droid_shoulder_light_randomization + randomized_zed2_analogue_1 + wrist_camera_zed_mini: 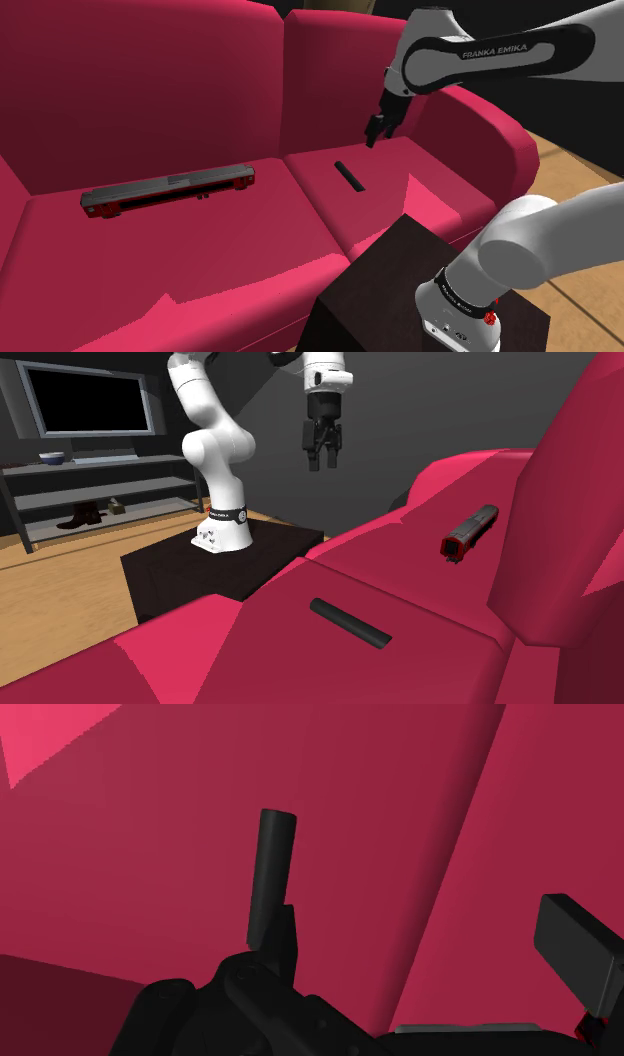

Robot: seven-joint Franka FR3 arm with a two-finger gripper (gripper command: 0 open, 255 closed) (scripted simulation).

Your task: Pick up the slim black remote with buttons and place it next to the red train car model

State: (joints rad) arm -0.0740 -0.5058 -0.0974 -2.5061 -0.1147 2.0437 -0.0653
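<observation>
One offset to fix: hovering gripper (pixel 378 132) above remote (pixel 349 175), jaws wide and empty, seeing it lying flat on sofa (pixel 200 260) seat, long axis crossing the closing line, sitting nearer one finger than centre.

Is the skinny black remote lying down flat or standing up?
Lying flat. The slim black remote rests lengthwise on the red sofa's seat cushion, and the black end effector hangs above it, not touching.

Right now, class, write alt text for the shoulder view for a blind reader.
A black gripper hangs open above a slim black remote lying on a crimson sofa; a long red and grey train car lies on the neighbouring cushion.
</observation>
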